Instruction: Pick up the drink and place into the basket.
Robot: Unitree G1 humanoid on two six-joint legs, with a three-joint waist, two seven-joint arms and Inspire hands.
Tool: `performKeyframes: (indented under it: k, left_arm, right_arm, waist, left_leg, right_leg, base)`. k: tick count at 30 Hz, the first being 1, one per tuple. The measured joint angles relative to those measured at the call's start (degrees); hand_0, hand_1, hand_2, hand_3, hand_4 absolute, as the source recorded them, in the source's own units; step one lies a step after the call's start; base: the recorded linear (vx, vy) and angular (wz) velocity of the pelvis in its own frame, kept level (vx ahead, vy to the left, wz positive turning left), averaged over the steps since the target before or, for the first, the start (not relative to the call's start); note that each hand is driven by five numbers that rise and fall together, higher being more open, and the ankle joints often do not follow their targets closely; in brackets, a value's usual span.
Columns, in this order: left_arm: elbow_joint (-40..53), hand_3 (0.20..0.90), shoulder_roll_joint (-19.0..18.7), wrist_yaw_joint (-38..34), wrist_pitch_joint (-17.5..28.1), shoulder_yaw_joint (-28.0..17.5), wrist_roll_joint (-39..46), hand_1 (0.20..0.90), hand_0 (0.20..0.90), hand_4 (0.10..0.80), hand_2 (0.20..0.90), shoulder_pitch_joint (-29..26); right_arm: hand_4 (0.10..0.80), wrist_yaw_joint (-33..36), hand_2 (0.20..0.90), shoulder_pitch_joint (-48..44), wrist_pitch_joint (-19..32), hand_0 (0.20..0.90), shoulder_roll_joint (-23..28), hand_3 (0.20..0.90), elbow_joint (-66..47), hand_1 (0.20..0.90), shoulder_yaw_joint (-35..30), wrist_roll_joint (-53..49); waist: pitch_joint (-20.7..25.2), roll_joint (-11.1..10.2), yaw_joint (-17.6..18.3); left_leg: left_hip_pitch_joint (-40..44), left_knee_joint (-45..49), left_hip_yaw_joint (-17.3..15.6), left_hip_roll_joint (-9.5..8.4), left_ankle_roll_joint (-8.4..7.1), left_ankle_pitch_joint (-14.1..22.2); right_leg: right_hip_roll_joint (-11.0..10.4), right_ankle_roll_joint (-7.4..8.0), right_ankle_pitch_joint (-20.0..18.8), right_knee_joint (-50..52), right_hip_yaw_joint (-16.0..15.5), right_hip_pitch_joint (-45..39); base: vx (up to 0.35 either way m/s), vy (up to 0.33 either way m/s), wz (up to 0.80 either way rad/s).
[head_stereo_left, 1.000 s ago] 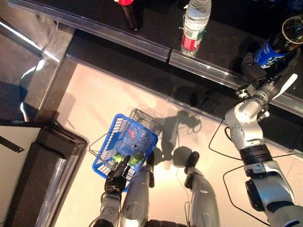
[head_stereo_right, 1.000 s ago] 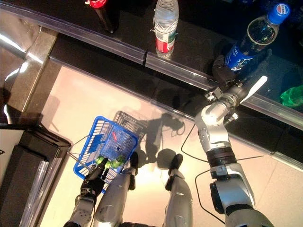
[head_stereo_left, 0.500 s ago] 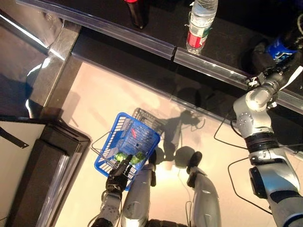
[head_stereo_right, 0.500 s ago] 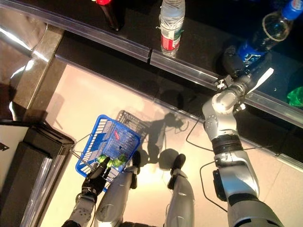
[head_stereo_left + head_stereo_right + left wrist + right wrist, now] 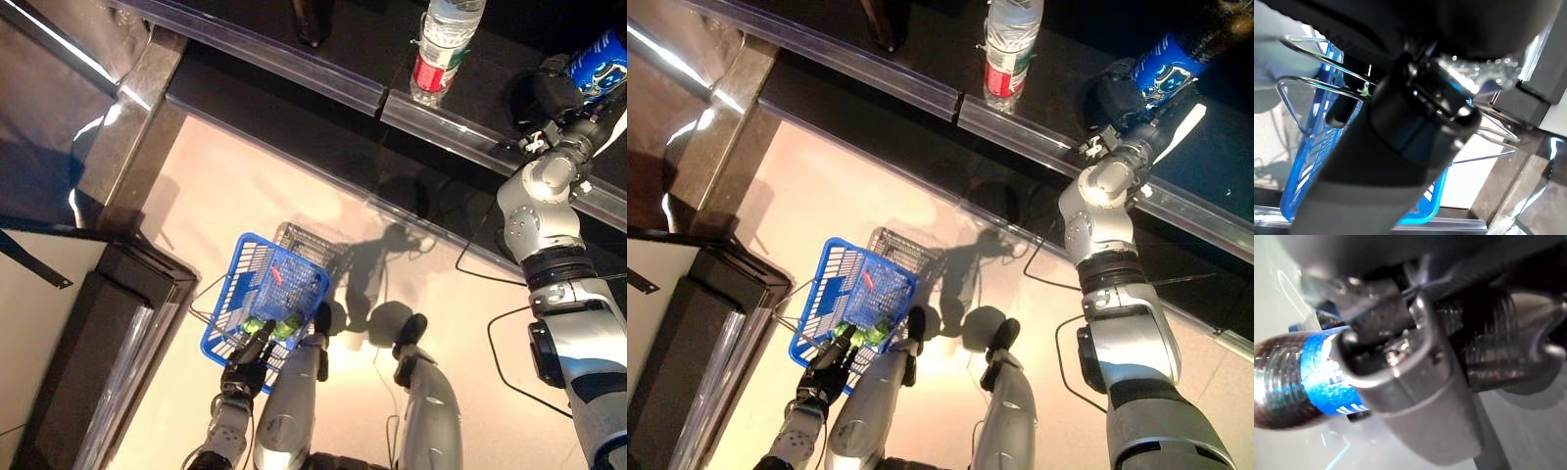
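Drink bottle [image 5: 1164, 67], ribbed with blue label, clasped by right hand [image 5: 1120, 93] at the dark counter [image 5: 950, 39] edge; left hand [image 5: 245, 362] grips the wire-handled blue basket [image 5: 257, 305].

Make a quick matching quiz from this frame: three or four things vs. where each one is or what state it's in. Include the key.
Things:
1. blue-label bottle
2. red-label bottle
3. blue basket
4. green items

Places/states:
A. inside the basket
B. standing free on the dark counter
C. hanging by its wire handles from the left hand
D. gripped by the right hand at the counter

Pairs: 1-D, 2-B, 3-C, 4-A
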State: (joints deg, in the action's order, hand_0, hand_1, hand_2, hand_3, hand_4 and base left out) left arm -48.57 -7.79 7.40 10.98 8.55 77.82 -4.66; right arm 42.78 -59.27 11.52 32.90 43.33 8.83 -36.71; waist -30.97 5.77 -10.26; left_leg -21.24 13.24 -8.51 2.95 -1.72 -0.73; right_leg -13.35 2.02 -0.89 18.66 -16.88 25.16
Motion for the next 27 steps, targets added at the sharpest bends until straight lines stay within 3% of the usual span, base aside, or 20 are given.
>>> performKeyframes:
  k: [5, 12, 16, 22, 27]
  left_arm:
    - [0.48, 0.2, -0.03, 0.95, 0.01, 0.0, 1.3, 0.3, 0.3, 0.1, 0.3, 0.02]
    - [3.98, 0.2, 0.01, 1.11, 1.93, -0.39, 3.3, 0.3, 0.3, 0.1, 0.3, 0.42]
    - [5.31, 0.2, 0.16, 2.2, 2.4, -1.21, 3.41, 0.3, 0.3, 0.1, 0.3, 1.2]
    - [10.43, 0.2, 0.6, 2.91, 3.8, -2.28, 3.29, 0.3, 0.3, 0.1, 0.3, 6.75]
    - [10.69, 0.2, 0.73, 3.18, 4.68, -3.2, 3.11, 0.3, 0.3, 0.1, 0.3, 7.59]
  right_arm:
    - [0.1, -0.66, 0.3, 1.28, -0.05, 0.3, 0.0, 0.2, -1.48, 0.3, -0.1, 0.02]
    - [0.1, -1.69, 0.3, 10.15, -2.94, 0.3, -0.91, 0.2, -16.02, 0.3, -1.01, 2.82]
    - [0.1, -5.57, 0.3, 17.07, -6.34, 0.3, -2.26, 0.2, -25.56, 0.3, -1.08, 6.13]
    - [0.1, -11.53, 0.3, 25.67, -6.63, 0.3, -4.36, 0.2, -38.99, 0.3, -0.82, 12.2]
    - [0.1, -14.56, 0.3, 30.42, -6.62, 0.3, -4.68, 0.2, -42.83, 0.3, -0.89, 13.86]
  waist:
    - [0.0, 0.0, -0.23]
    - [-0.02, -0.05, 0.64]
    - [-0.03, -0.09, 1.07]
    - [0.04, -0.65, 2.69]
    - [0.09, -0.75, 2.95]
  left_leg:
    - [0.0, 0.29, -0.02, -0.05, 0.04, -0.02]
    - [0.11, 1.84, -0.23, -0.02, 0.19, 0.21]
    - [2.44, 3.71, -0.17, 0.41, -0.07, 0.97]
    - [5.43, 3.81, -0.16, 0.91, -0.34, 1.9]
    - [8.35, 3.44, -0.3, 1.98, -0.89, 2.2]
  right_leg:
    - [-0.07, 0.0, 0.0, 0.27, 0.0, -0.01]
    - [-0.33, -0.32, 0.38, 1.89, 0.01, -0.18]
    - [-0.33, -0.97, 1.84, 3.54, 0.07, -2.67]
    - [-0.2, -0.76, 2.77, 4.15, 0.0, -5.47]
    - [0.43, -1.14, 3.11, 3.95, 0.02, -8.2]
  base:
    - [-0.034, 0.021, 0.0]
    - [-0.034, 0.032, 0.01]
    - [0.017, 0.022, 0.0]
    - [-0.002, -0.001, -0.01]
    - [0.012, -0.015, -0.04]
